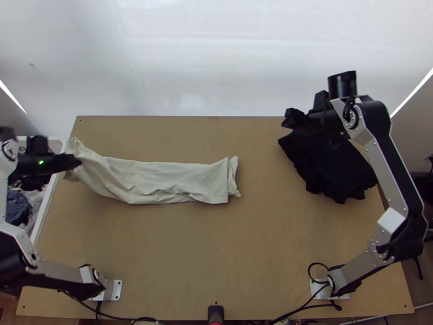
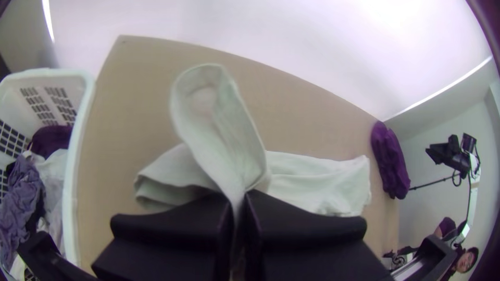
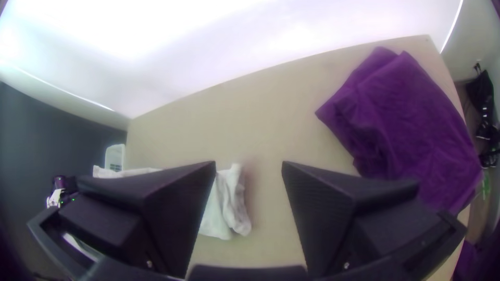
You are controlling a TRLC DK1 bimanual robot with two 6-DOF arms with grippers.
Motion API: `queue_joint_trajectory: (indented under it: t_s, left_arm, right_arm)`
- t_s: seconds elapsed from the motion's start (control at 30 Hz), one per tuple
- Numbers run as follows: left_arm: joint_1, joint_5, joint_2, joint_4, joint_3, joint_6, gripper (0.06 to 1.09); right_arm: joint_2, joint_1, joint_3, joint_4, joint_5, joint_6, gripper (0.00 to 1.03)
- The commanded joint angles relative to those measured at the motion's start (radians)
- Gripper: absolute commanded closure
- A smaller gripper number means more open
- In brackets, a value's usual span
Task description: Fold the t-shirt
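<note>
Fold the t-shirt [image 1: 162, 180] over itself on the worktop [image 1: 173, 244] by the end clenched in the left end effector [image 2: 238, 202] beside the basket [image 2: 76, 171], matching edges; park the right end effector [image 3: 249, 166], parted and empty, farther off.

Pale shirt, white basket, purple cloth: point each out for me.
Pale shirt [image 1: 162, 181], top view, middle of its long strip.
White basket [image 2: 78, 135], left wrist view, rim.
Purple cloth [image 3: 416, 114], right wrist view, middle.
</note>
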Motion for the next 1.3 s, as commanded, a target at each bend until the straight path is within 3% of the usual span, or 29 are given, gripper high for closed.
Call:
queue_joint_trajectory:
  t_s: [0.0,0.3,0.53,0.8,1.27]
  left_arm:
    - [-0.353,-0.01,-0.108,-0.14,0.133,-0.161,1.05]
    - [-0.833,-0.091,0.008,-0.063,0.219,-0.449,1.05]
    - [-1.037,-0.159,0.13,0.033,0.216,-0.518,1.05]
    - [-1.075,-0.208,0.258,0.156,0.196,-0.509,1.05]
    - [-1.095,-0.208,0.427,0.265,0.28,-0.557,1.05]
  right_arm:
    - [-0.076,-0.051,-0.068,0.007,-0.01,0.0,0.42]
    - [-0.162,-0.083,-0.157,0.032,-0.016,0.015,0.42]
    - [-0.23,-0.127,-0.215,0.032,-0.029,0.015,0.42]
    - [-0.337,-0.175,-0.275,0.032,-0.032,0.015,0.42]
    - [-0.46,-0.205,-0.375,0.032,-0.047,0.035,0.42]
